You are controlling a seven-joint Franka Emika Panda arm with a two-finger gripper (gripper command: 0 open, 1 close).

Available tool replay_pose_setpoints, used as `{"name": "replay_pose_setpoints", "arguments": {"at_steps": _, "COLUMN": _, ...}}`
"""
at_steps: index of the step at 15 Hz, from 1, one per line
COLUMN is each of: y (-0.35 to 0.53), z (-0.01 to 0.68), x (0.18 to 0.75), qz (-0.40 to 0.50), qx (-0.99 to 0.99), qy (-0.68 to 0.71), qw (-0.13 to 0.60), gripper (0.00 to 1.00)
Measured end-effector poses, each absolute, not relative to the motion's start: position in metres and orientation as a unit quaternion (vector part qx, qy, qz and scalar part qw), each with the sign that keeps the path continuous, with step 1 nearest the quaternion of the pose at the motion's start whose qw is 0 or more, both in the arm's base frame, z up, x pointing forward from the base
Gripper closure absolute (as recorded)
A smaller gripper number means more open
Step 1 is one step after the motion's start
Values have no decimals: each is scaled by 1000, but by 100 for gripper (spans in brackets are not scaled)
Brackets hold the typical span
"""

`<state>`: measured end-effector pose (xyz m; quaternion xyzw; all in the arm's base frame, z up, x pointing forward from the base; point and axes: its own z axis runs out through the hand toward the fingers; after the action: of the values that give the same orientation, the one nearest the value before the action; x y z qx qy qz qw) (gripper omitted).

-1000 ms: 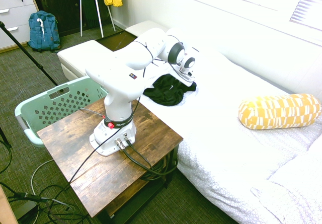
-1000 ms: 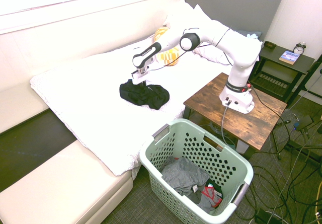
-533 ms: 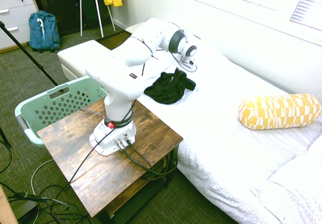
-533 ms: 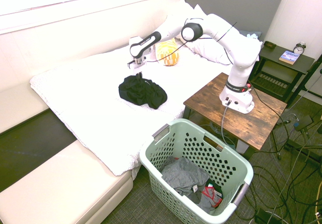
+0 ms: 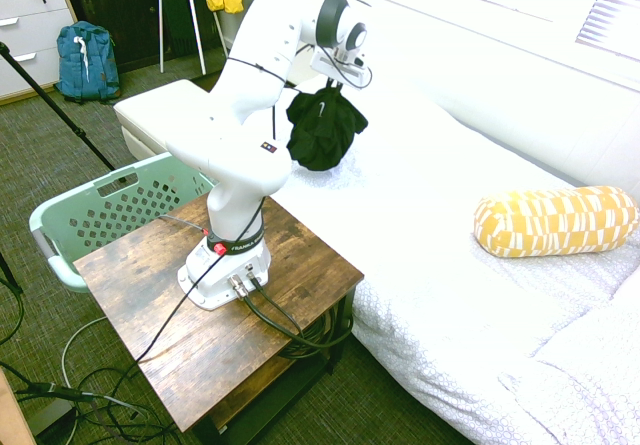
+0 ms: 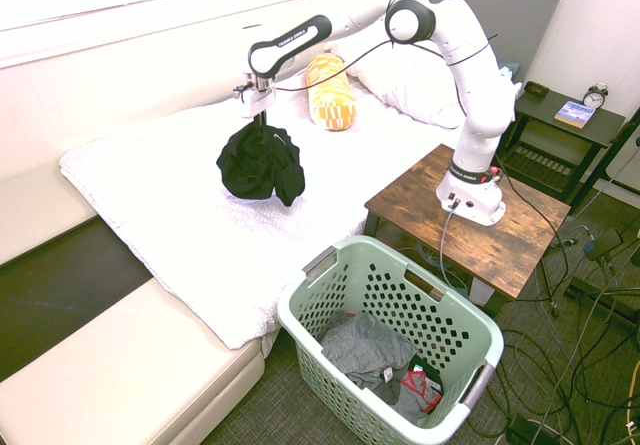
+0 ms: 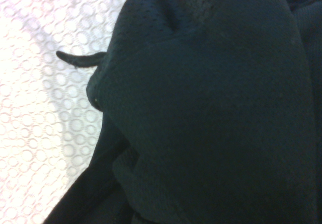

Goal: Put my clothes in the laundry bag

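bed (image 6: pixel 190 215) | gripper (image 6: pixel 257 115) clamped on clothes (image 6: pixel 260 163) | pillow (image 6: pixel 330 102) beyond | laundry bag (image 6: pixel 390 340) apart

The white bed (image 6: pixel 190 205) surface beneath the hanging black garment (image 6: pixel 260 165) is bare. Between bed edge and laundry basket (image 6: pixel 392 350) nothing stands in the way. The basket's top is open. The wooden side table (image 6: pixel 470 220) flanks it.

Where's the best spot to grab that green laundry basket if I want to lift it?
Take the laundry basket by its thick rolled rim at a handle cut-out, coming from above. It stands upright on the floor with its open top facing up, so the rim is free to reach.
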<state>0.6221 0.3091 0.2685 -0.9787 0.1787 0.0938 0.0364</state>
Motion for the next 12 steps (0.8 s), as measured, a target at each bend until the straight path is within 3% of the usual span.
{"name": "replay_pose_setpoints", "arguments": {"at_steps": 6, "y": 430, "z": 326, "x": 449, "qz": 74, "qx": -993, "qy": 96, "qw": -1, "gripper": 100}}
{"name": "replay_pose_setpoints", "arguments": {"at_steps": 12, "y": 486, "z": 281, "x": 185, "qz": 82, "qx": -994, "qy": 28, "qw": -70, "gripper": 100}}
